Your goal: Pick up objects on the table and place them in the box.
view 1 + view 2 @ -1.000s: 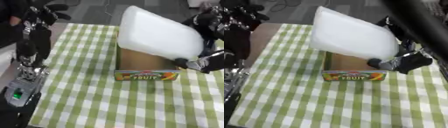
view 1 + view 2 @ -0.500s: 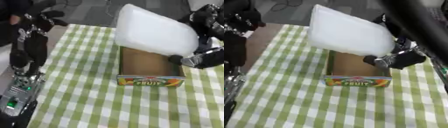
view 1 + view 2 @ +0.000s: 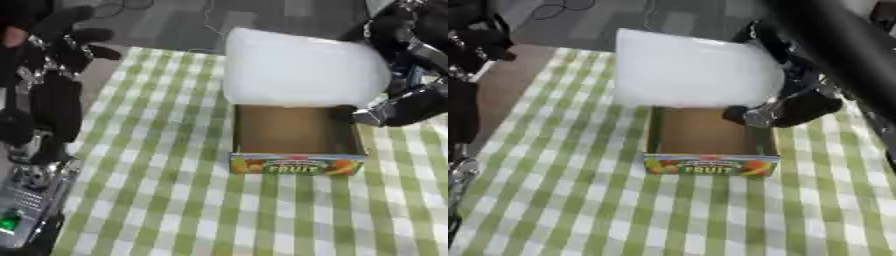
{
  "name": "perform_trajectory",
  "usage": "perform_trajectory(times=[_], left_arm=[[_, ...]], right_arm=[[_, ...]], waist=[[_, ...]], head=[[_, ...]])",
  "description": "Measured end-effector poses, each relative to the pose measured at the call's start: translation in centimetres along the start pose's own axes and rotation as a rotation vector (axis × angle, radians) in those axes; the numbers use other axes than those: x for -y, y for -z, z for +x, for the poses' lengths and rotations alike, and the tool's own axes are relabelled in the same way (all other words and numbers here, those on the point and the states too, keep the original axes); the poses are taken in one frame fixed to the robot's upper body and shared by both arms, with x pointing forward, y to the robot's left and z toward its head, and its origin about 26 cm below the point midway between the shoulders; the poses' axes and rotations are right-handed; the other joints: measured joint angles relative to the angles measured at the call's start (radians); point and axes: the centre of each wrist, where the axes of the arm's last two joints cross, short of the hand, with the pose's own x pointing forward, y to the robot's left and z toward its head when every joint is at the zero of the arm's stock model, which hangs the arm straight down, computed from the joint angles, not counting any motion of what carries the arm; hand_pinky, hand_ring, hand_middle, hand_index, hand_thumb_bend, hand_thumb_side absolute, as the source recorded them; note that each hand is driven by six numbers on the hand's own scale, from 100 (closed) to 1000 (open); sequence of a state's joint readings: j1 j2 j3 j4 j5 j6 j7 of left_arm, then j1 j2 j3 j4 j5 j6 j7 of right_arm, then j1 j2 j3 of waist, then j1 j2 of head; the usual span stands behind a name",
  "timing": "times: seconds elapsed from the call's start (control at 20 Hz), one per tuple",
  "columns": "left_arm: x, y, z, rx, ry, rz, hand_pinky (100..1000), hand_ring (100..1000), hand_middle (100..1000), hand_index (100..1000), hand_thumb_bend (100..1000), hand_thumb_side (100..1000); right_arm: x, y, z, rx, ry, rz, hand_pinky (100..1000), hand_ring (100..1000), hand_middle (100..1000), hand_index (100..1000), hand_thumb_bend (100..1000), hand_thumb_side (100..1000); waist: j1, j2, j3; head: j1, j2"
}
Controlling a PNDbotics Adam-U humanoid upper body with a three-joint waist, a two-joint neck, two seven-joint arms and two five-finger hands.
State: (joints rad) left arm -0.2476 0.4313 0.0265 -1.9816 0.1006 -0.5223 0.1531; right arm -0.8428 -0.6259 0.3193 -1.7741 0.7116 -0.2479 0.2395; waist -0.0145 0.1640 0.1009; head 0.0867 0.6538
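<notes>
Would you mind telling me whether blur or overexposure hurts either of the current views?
Left eye view: the white bag is washed out to a nearly featureless patch, and the right hand is smeared. Right eye view: a dark, out-of-focus arm crosses the upper right; the box label reads "FRUIT", softly.

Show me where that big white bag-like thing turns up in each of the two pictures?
Left eye view: the white bag fills the upper centre-right, above the far edge of the cardboard box.
Right eye view: it sits upper centre, again over the box's far edge, with the right hand at its lower right corner.
Shared landmark: the "FRUIT" label on the box's near wall, directly below the bag in both.
</notes>
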Motion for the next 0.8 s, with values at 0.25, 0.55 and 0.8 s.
perform_trajectory(times=[0.25,0.55,0.8], left_arm=[[0.4,0.5,0.0,0.017,-0.021,-0.009,599,739,794,875,595,912],[0.6,0.8,0.0,0.024,-0.038,-0.015,599,739,794,875,596,912],[0.6,1.0,0.0,0.033,-0.040,-0.018,598,739,794,876,597,913]], right_arm=[[0.0,0.0,-0.1,0.021,-0.017,-0.015,100,100,238,312,578,501],[-0.2,-0.1,-0.7,0.012,-0.106,0.026,100,100,259,300,601,521],[-0.3,-0.4,-1.5,-0.003,-0.227,0.089,100,100,263,298,603,530]], waist=[[-0.017,0.013,0.028],[-0.029,0.017,0.043],[-0.034,0.023,0.049]], head=[[-0.017,-0.010],[-0.037,-0.019],[-0.052,-0.027]])
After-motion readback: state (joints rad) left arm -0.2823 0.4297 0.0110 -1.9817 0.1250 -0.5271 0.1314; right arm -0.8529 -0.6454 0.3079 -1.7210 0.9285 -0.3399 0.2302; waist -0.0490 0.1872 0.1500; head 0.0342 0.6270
